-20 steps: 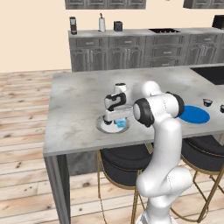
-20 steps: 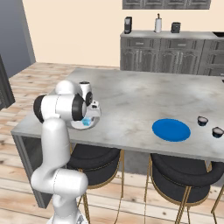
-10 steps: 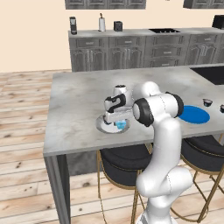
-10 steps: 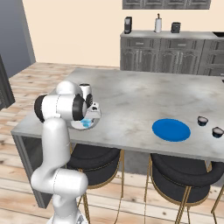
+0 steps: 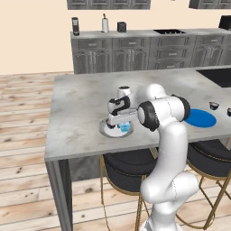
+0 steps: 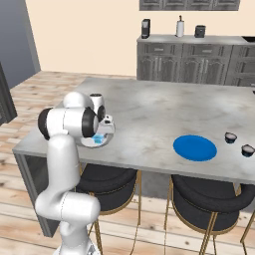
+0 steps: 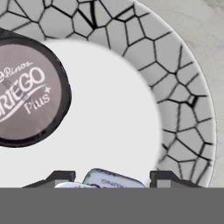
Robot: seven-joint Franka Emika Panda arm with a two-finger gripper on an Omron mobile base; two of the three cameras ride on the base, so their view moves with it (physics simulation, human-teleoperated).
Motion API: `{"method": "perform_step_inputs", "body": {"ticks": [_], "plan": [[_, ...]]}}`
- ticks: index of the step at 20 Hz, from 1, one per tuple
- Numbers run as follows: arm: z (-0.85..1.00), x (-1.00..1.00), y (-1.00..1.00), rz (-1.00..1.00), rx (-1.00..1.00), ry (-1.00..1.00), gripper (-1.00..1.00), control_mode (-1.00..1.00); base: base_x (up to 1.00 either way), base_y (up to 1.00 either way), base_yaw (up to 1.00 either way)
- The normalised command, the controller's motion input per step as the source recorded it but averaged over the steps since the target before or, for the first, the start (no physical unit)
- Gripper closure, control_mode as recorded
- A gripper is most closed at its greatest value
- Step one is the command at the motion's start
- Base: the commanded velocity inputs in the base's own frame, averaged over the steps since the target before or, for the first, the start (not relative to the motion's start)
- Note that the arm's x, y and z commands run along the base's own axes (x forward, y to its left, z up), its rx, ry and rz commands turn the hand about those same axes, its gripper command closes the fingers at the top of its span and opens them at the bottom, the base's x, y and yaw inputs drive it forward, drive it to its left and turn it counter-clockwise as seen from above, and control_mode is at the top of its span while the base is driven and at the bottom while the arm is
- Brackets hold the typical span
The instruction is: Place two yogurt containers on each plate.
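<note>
On the white plate [image 7: 183, 109] a dark cup [image 7: 24, 89] sits at the left. The gripper [image 7: 107, 178] is open around the blue cup [image 5: 124, 128], which rests on this plate. Far right of it: the blue plate [image 6: 194, 148], then two dark cups [image 6: 229, 137].

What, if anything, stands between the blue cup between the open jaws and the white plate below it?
Nothing visible does. The gripper is open around the blue cup, which rests on the white plate. A dark cup already sits on that plate, off to one side, with bare plate beside it.
</note>
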Motion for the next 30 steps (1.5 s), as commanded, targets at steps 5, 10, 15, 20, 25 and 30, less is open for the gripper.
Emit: {"method": "perform_step_inputs", "body": {"ticks": [5,10,15,20,25,30], "plan": [[-0.01,0.0,0.0,0.0,0.0,0.0,1.0,-1.0,0.0,0.0,0.0],[-0.28,0.0,0.0,0.0,0.0,0.0,1.0,-1.0,0.0,0.0,0.0],[-0.2,0.0,0.0,0.0,0.0,-0.02,-1.0,-1.0,0.0,0.0,0.0],[0.0,-0.01,0.0,0.0,0.0,-0.02,-1.0,-1.0,0.0,0.0,0.0],[0.14,-0.11,0.0,0.0,0.0,-0.07,-1.0,-1.0,0.0,0.0,0.0],[0.41,-0.14,0.0,0.0,0.0,-0.09,-1.0,-1.0,0.0,0.0,0.0]]}}
